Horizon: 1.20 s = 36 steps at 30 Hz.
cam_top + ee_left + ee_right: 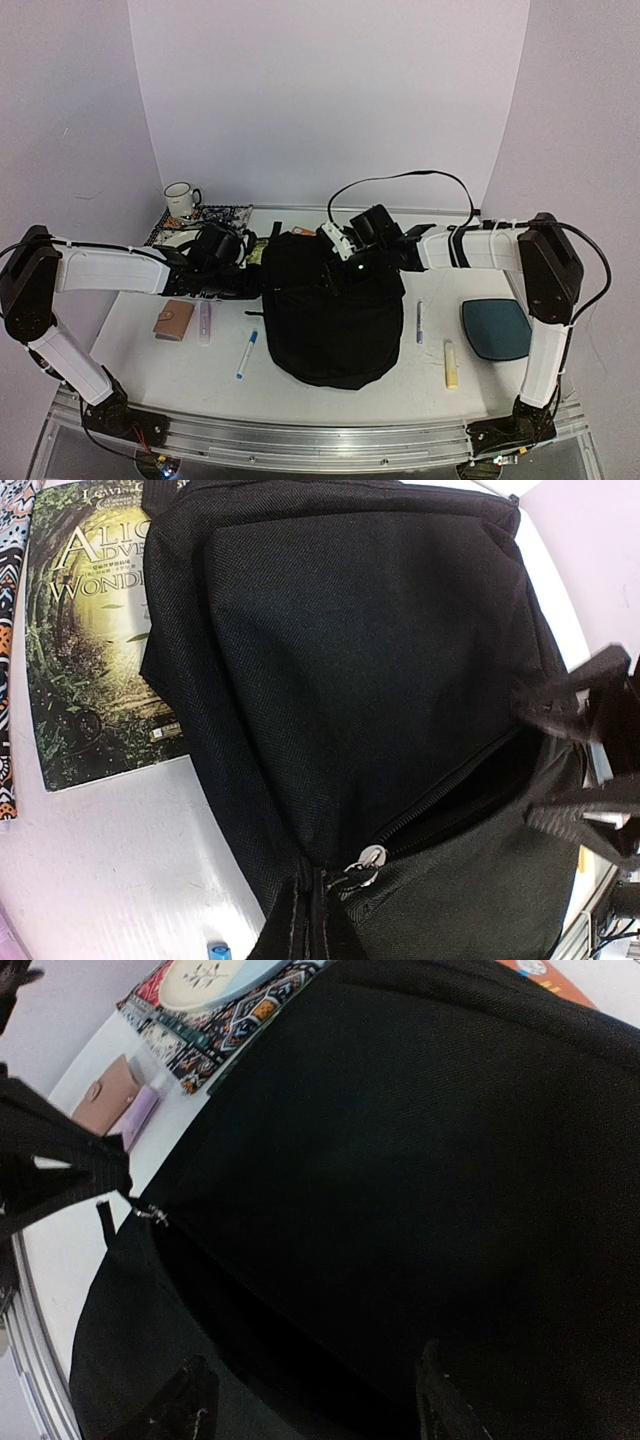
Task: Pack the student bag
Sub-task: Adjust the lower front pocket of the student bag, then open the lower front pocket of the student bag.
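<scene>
Around the student bag (330, 320), which lies in the middle of the table, there is plenty to mind. To its left lie a tan wallet (174, 320), a clear purple case (205, 322) and a blue marker (246, 353). To its right lie a pen (420, 322), a yellow stick (451, 363) and a dark-teal pad (495, 328). Behind its left corner you have a patterned mat (205, 216) with a white mug (182, 198). An Alice in Wonderland book (90, 650) lies partly tucked under the bag's edge.

The bag itself is soft black fabric, lying flat. Its zipper is partly undone, with the silver slider (365, 865) at one end of a dark slit.

Your left gripper (110, 1182) is pinched tight on the bag right by that slider, and the fabric there is pulled taut. Your right gripper (310, 1360) hangs over the slit with its jaws spread wide, holding nothing.
</scene>
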Motion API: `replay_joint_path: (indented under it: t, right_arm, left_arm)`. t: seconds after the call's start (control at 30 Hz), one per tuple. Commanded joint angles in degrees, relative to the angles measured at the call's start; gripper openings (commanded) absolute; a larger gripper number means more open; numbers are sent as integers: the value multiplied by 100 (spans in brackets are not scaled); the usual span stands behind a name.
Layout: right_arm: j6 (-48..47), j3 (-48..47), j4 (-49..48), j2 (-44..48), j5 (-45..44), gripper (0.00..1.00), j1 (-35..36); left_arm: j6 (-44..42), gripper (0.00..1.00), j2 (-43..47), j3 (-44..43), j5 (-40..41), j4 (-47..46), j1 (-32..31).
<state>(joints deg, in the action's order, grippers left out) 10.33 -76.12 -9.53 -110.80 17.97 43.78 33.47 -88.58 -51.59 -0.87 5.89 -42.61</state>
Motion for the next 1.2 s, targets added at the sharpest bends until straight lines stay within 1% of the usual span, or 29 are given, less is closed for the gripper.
replay_joint_path:
  t: [0.0,0.1,0.23,0.33,0.43,0.5,0.57,0.67,0.77,0.83,0.93,0.97,1.03,1.17]
  right_arm:
    - [-208,-91,536,130,393,62,159]
    - [-212,278,627,405,260,56,262]
    - [-213,718,627,700,-12,54,415]
    - [-238,944,525,749,-314,51,491]
    - [-245,1229,166,721,-543,46,519]
    - [-202,1418,-182,732,-610,42,522]
    - [-152,1627,-559,776,-703,40,522]
    - [-99,1884,-1037,845,-856,41,521]
    - [-66,1966,-1256,831,-831,42,525]
    - [-26,1988,-1346,824,-795,43,526]
    - [133,2087,-1555,875,-787,43,523]
    - [239,2140,-1635,907,-797,45,524]
    - [502,2212,-1755,953,-848,49,525]
    - [1281,2223,-1762,982,-987,53,517]
  left_arm:
    - [-5,3,89,-74,34,-87,-19]
    - [-58,4,58,-151,260,-17,-16]
    - [-164,5,-12,-320,362,134,-19]
    - [-286,9,-53,-480,438,276,-18]
    - [-503,18,-24,-656,476,371,-19]
    - [-700,30,17,-766,486,405,-18]
    - [-957,41,67,-878,481,443,-20]
    - [-1268,53,87,-1041,370,456,-19]
    - [-1519,61,-42,-1259,136,474,-25]
    - [-1617,63,-197,-1383,-138,473,-53]
    - [-1783,66,-475,-1533,-229,475,-163]
    - [-1873,67,-578,-1573,-229,475,-195]
    - [-2069,69,-782,-1675,-220,480,-272]
    - [-2414,71,-1100,-1849,3,503,-477]
